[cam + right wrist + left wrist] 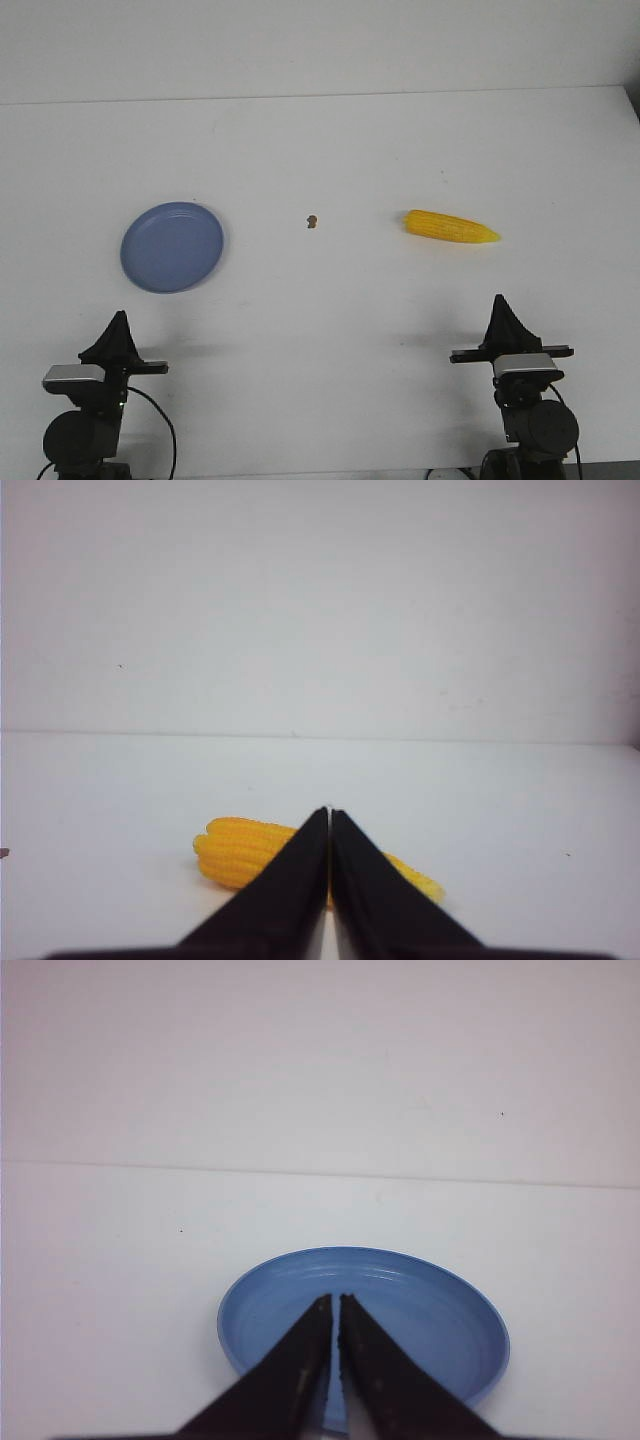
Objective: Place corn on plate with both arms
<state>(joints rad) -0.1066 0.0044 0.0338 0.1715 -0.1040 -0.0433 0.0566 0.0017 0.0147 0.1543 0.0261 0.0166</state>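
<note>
While both arms sit at the near edge with the left fingers and right fingers pressed closed on nothing, the corn lies on the white counter at right, well apart from the plate at left.

We see the plate lying on the left part of the table and the corn on the right part, well apart, its pointed end facing right. Between them sits a small speck. Our left gripper stands at the near edge, in front of the plate; our right gripper stands in front of the corn.
</note>
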